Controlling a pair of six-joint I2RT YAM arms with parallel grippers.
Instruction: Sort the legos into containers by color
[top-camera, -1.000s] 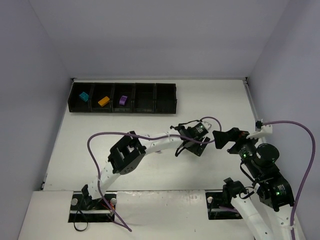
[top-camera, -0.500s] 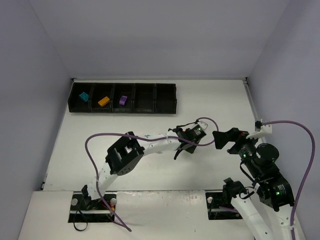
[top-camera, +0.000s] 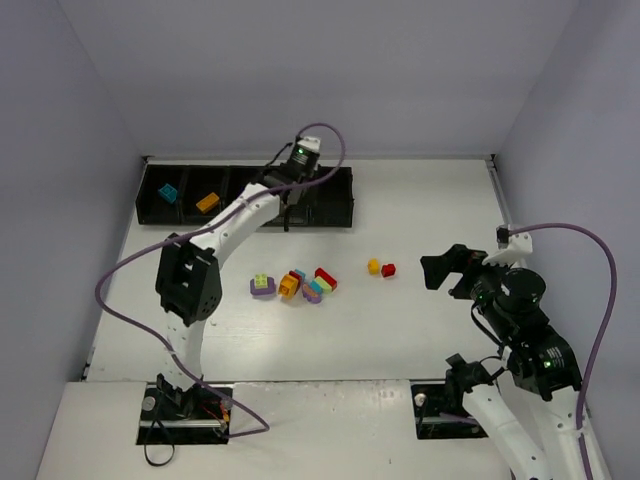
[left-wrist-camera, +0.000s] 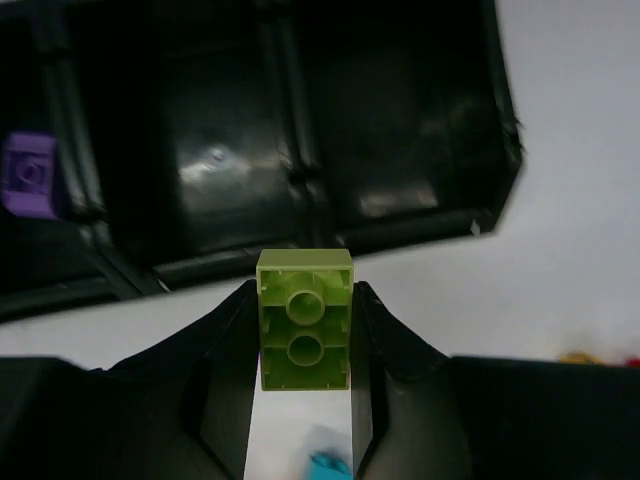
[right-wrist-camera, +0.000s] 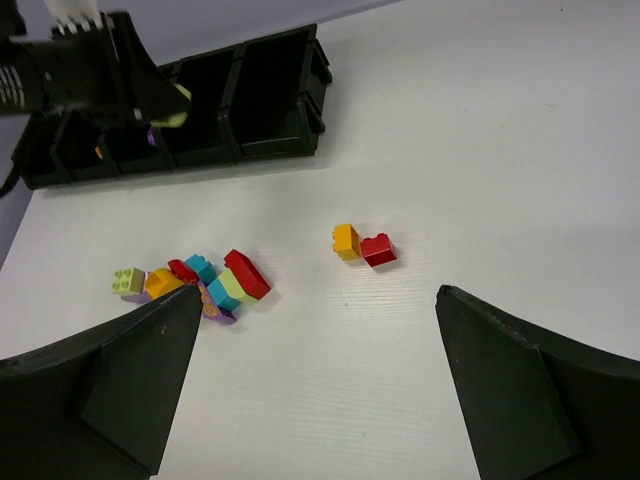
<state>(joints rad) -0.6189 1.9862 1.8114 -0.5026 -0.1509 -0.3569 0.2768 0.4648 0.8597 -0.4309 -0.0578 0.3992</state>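
Note:
My left gripper (left-wrist-camera: 305, 290) is shut on a lime green brick (left-wrist-camera: 305, 320), whose hollow underside faces the camera. It hangs just in front of the row of black containers (left-wrist-camera: 400, 120), before the fourth bin from the left. From above, the left gripper (top-camera: 288, 212) reaches over the containers (top-camera: 330, 170). A teal brick (top-camera: 168, 193) and an orange brick (top-camera: 208, 202) lie in the first two bins, and a purple brick (left-wrist-camera: 28, 175) in the third. Loose legos (top-camera: 295, 285) cluster mid-table. My right gripper (right-wrist-camera: 315, 290) is open and empty.
An orange brick (right-wrist-camera: 346, 241) and a red brick (right-wrist-camera: 378, 249) lie side by side, right of the cluster (right-wrist-camera: 200, 280). The right gripper (top-camera: 440, 268) hovers right of that pair. Walls close in the table at the back and both sides.
The left arm has swung from the table's middle to the bins at the back, and its gripper has shut on the lime brick. The loose bricks have come into view. The right arm shifted slightly.

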